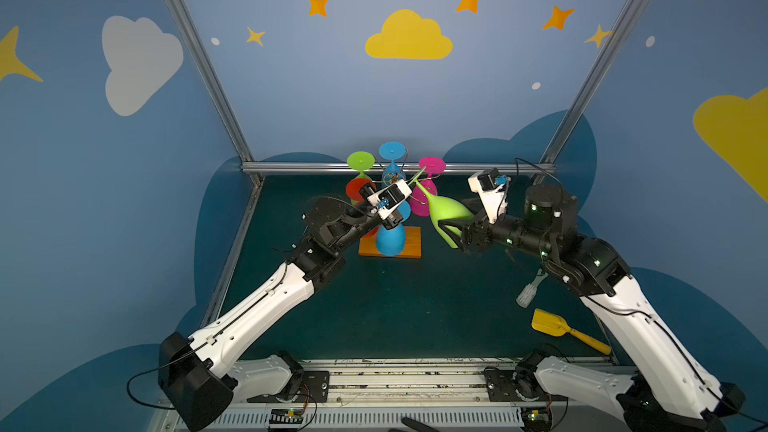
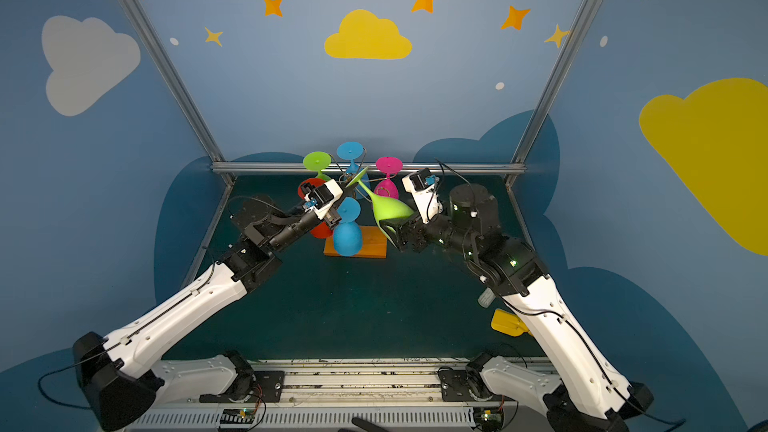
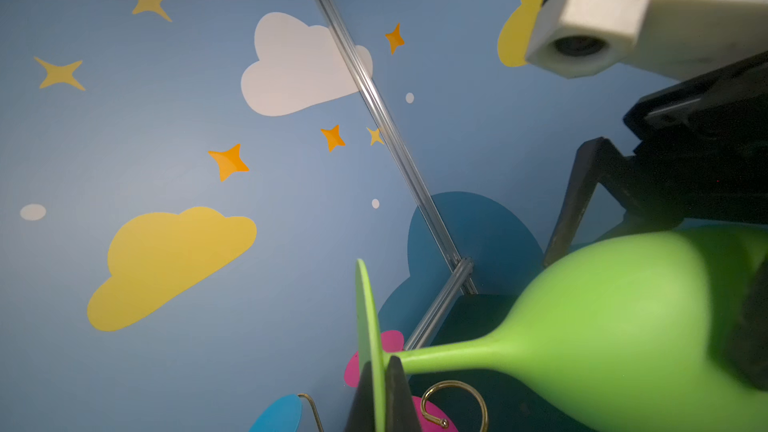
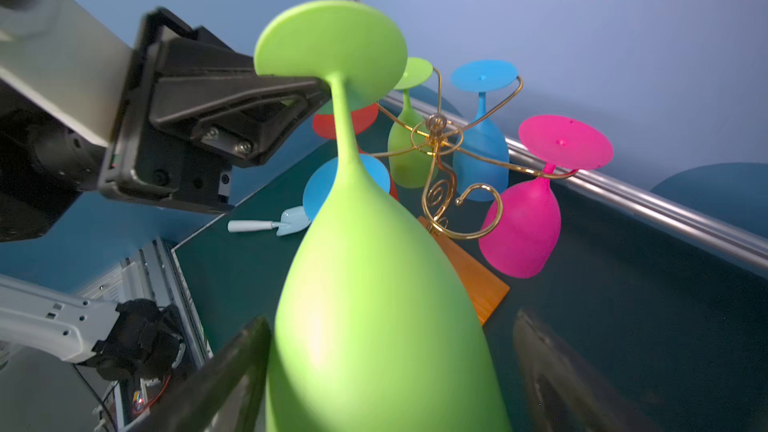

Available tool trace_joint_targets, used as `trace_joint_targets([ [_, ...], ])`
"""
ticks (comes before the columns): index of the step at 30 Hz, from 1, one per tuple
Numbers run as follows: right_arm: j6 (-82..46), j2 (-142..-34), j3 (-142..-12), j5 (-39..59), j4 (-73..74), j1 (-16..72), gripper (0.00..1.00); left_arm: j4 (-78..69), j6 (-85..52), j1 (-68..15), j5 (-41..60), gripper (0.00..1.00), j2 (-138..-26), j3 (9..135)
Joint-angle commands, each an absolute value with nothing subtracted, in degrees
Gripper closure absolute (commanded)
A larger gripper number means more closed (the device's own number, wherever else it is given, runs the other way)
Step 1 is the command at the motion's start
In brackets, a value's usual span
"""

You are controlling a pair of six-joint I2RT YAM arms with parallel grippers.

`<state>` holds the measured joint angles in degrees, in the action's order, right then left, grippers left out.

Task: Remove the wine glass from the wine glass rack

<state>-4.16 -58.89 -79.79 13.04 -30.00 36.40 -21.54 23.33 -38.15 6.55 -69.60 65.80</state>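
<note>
The lime-green wine glass hangs tilted at 3 o'clock of the wine glass rack, off its wire arms, foot pinched in the closed left tool, the right tool spread wide around its bowl.

The green wine glass is blurred in the right wrist view, its rim cut off.
</note>
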Motion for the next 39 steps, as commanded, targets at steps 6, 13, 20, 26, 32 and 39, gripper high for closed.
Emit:
trace_joint_targets([
  [6,-9.31,-50.77,-73.41,19.95,-13.25,32.40,0.09,-14.78,4.12,-35.35,1.18,0.97,-66.08,68.82],
  [13,-10.67,-45.68,-69.81,16.61,-10.99,29.72,0.12,-11.91,-7.47,-31.23,5.63,0.97,-62.70,67.68],
  [20,-11.44,-48.03,-70.75,18.27,-11.29,29.40,0.24,-11.45,-9.90,-30.76,8.11,0.97,-61.88,67.07],
  [26,-13.47,-51.89,-72.23,21.52,-9.09,29.36,0.26,-11.25,-10.55,-30.67,8.71,0.97,-62.14,66.69],
  [32,-16.18,-55.68,-73.25,24.76,-6.36,29.40,0.31,-11.41,-10.62,-30.67,8.88,0.97,-62.33,66.31],
  [39,-18.63,-58.77,-73.88,26.83,-4.74,29.37,0.61,-11.63,-10.65,-30.50,9.58,0.97,-62.37,65.84],
])
